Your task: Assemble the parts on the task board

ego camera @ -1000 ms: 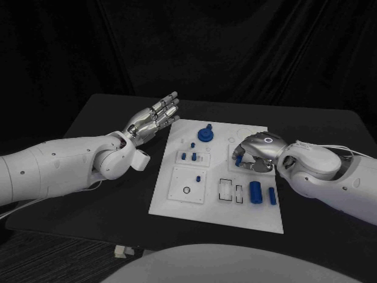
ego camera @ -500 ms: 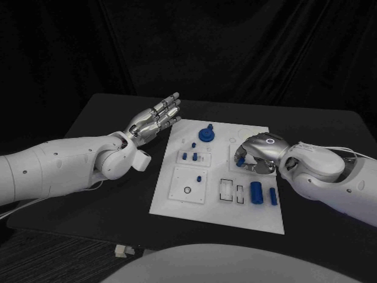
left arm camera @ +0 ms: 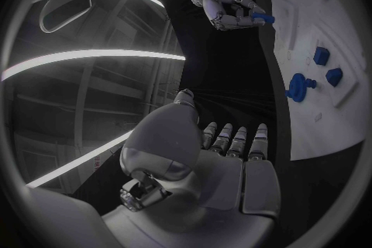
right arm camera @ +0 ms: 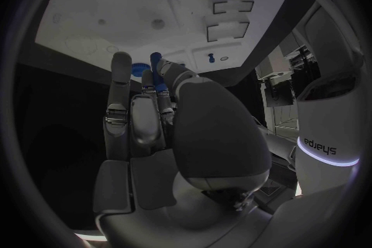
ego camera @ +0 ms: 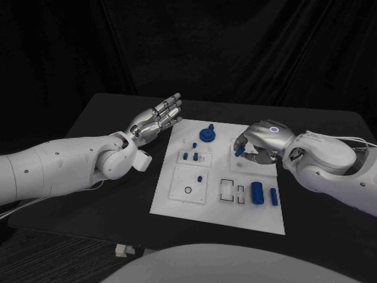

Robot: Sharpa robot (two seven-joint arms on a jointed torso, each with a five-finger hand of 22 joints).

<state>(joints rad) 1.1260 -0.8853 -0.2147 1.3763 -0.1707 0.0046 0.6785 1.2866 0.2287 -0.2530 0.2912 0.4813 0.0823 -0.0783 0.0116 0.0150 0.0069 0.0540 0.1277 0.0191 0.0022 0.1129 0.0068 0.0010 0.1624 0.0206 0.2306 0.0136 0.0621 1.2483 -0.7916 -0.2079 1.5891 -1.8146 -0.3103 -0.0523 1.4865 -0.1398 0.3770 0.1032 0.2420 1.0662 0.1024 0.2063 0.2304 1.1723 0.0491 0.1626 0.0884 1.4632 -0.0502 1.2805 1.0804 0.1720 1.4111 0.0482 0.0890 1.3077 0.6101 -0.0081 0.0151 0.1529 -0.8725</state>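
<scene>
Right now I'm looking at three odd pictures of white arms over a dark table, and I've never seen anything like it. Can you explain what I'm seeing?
This is a robot with two white arms, each ending in a silver robot hand. One picture comes from a camera on its head, looking down; the two round ones come from cameras at its wrists, behind each hand.

On the black table lies a flat white task board with small blue plastic parts on it, such as a round blue knobbed piece and a blue cylinder lying on its side.

The left robot hand is beside the board, fingers stretched out, holding nothing. The right robot hand is above the board and pinches a small blue part; the left wrist view shows that too.
</scene>
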